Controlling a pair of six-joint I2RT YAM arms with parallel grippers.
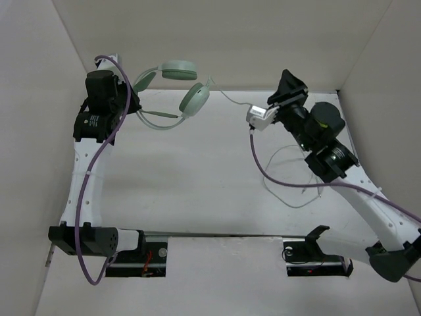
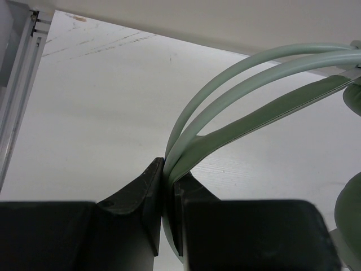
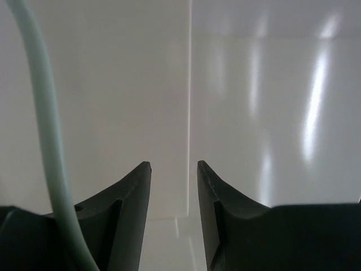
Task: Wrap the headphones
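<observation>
The pale mint-green headphones (image 1: 187, 92) are lifted at the back left, with one earcup (image 1: 179, 69) above the other (image 1: 195, 99). My left gripper (image 1: 133, 105) is shut on the thin double headband (image 2: 254, 68). The left wrist view shows the band pinched between the fingertips of that gripper (image 2: 168, 169). The thin pale cable (image 1: 230, 99) runs from the earcups towards the right arm and loops on the table (image 1: 289, 187). My right gripper (image 1: 288, 82) is raised near the back wall and open (image 3: 174, 165), with nothing between its fingers. The cable (image 3: 48, 124) passes outside the left finger.
White enclosure walls stand close at the left (image 1: 33, 131), back (image 1: 230, 39) and right (image 1: 395, 79). Thick purple robot cables (image 1: 89, 191) (image 1: 276, 181) trail along both arms. Black base brackets (image 1: 316, 253) sit at the table's near edge.
</observation>
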